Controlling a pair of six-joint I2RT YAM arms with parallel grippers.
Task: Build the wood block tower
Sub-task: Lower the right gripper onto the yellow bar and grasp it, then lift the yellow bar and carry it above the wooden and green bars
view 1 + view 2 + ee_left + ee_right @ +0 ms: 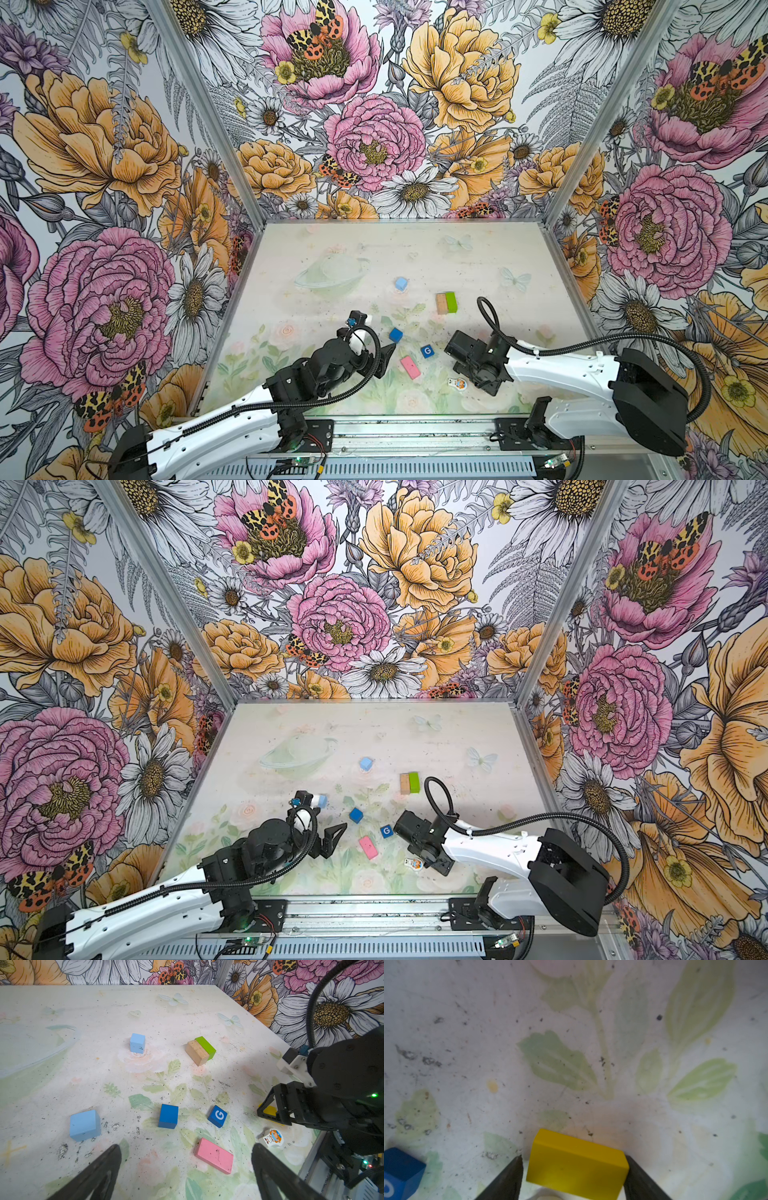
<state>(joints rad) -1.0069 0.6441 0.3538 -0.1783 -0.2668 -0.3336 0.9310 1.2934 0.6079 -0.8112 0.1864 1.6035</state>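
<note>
The right gripper (573,1157) is straddling the yellow oblong (577,1167), which is lying flat on the table (571,1043) near the G cube (427,351). One jaw is seemingly touching its end while a sliver is showing at the other, so I cannot tell whether it is gripped. The left gripper (186,1148) is hanging wide open and empty beside the pink oblong (214,1155), probably leaving room. No tower is standing: the plain-wood oblong (441,304) and green oblong (451,301) are lying side by side, touching, a likely base.
</note>
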